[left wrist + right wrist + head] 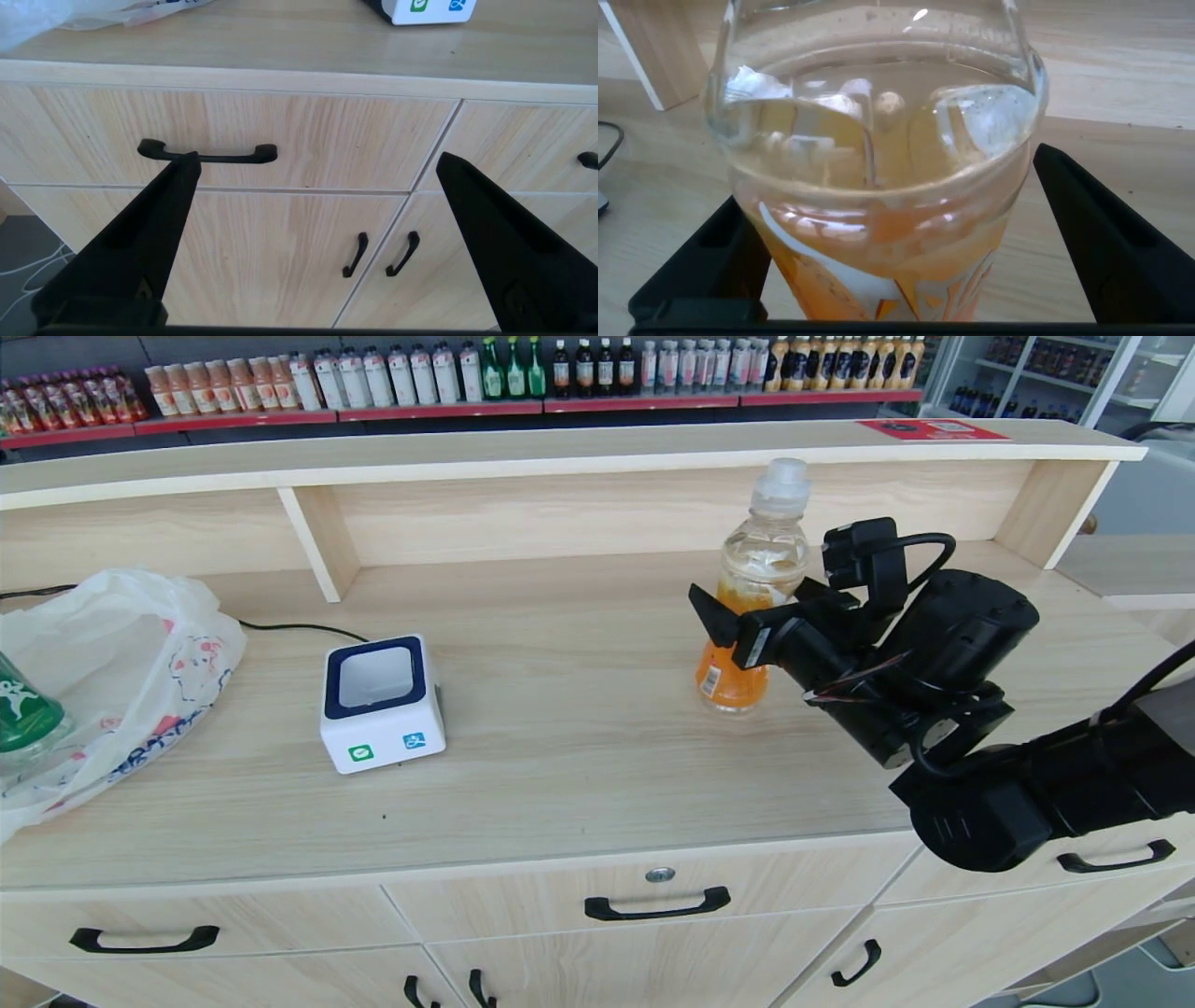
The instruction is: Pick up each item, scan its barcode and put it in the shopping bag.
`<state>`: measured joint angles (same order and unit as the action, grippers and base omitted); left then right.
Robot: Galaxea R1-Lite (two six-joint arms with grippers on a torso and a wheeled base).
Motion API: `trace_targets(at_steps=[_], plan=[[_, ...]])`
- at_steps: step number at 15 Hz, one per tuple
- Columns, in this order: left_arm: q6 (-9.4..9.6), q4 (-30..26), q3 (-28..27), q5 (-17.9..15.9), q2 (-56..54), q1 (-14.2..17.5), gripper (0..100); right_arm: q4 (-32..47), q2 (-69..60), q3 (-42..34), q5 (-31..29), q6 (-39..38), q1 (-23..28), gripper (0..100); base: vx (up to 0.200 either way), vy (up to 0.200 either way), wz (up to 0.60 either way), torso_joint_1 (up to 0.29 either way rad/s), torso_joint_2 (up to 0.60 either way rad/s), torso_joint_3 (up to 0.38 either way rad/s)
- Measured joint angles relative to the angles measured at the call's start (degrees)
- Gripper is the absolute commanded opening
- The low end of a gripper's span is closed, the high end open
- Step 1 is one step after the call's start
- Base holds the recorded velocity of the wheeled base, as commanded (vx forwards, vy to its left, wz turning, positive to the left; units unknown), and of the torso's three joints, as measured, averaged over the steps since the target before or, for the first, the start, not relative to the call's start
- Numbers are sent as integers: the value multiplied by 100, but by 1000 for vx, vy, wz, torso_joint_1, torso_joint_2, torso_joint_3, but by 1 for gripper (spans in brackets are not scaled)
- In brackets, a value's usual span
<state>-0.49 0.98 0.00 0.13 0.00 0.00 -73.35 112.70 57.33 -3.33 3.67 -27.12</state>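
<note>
Right tool (pixel 758 609) sits on the right side of the desk (pixel 579 765), jaws spread wide on either side of the orange drink bottle (pixel 761 555), which stands upright. The barcode scanner (pixel 381 702) is mid-desk, and the shopping bag (pixel 121 663) lies far left with a green bottle (pixel 23 714) inside. Left tool (pixel 313 215) is low at the drawer fronts, jaws wide apart and holding nothing.

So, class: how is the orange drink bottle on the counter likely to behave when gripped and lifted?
The bottle is tall and narrow, so a high nudge would probably tip it. It looks mostly full, so likely heavyish, with sloshing liquid. Its smooth round wall may slip in the right gripper.
</note>
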Motion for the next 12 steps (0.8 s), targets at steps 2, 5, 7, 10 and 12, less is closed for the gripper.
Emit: trace_targets(at_steps=[2, 5, 7, 10, 12], plan=[[-2, -2, 0, 2, 0, 0, 100, 44, 4, 51, 0, 0, 0, 100, 0, 0, 0, 0, 0, 0], [-2, 4, 0, 2, 0, 0, 100, 40, 20, 82, -12, 10, 6, 100, 0, 0, 0, 0, 0, 0], [0, 4, 0, 2, 0, 0, 100, 29, 20, 83, -30, 10, 11, 0, 0, 0, 0, 0, 0, 0], [-2, 4, 0, 2, 0, -5, 100, 24, 23, 68, -39, -6, 17, 0, 0, 0, 0, 0, 0, 0], [-2, 4, 0, 2, 0, 0, 100, 24, 26, 79, -39, -11, 32, 0, 0, 0, 0, 0, 0, 0]])
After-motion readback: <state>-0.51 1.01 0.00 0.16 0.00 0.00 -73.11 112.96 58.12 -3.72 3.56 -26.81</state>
